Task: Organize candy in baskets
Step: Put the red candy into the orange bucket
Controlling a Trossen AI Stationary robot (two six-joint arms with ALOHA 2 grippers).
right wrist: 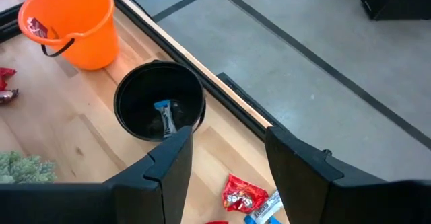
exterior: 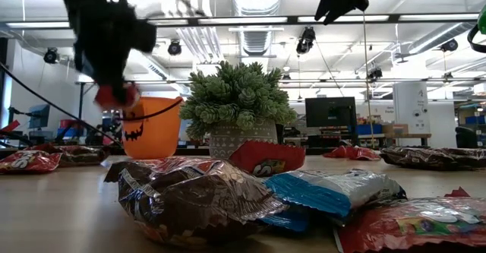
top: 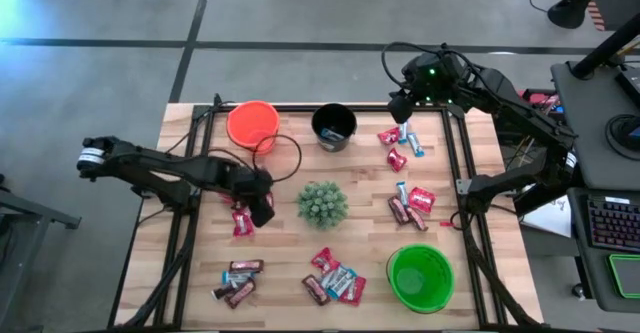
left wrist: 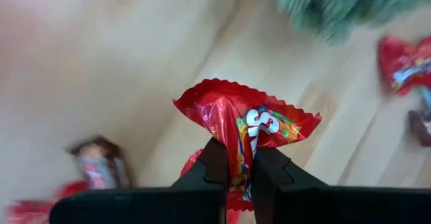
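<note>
red candy [left wrist: 244, 124] pinched aloft (crinkled), baskets [top: 253, 125] upright

Wooden counter [top: 290, 263] carries orange bucket [top: 252, 125], black bucket [top: 333, 126], green bucket [top: 420, 277], plant [top: 322, 204], scattered candy [top: 333, 276] around left gripper [top: 262, 209].

Spiky green plant [top: 322, 203] sitting mid-table in a pale patterned pot [exterior: 241, 140], just beside the left fingers and well apart from the right fingers. Wooden table [top: 285, 253] lying under both. Dark metal frame rails [top: 452, 163] running along the table edges. Keyboard [top: 612, 223] sitting off the table beyond the right fingers. Monitor [exterior: 331, 112] standing in the room behind.
</note>
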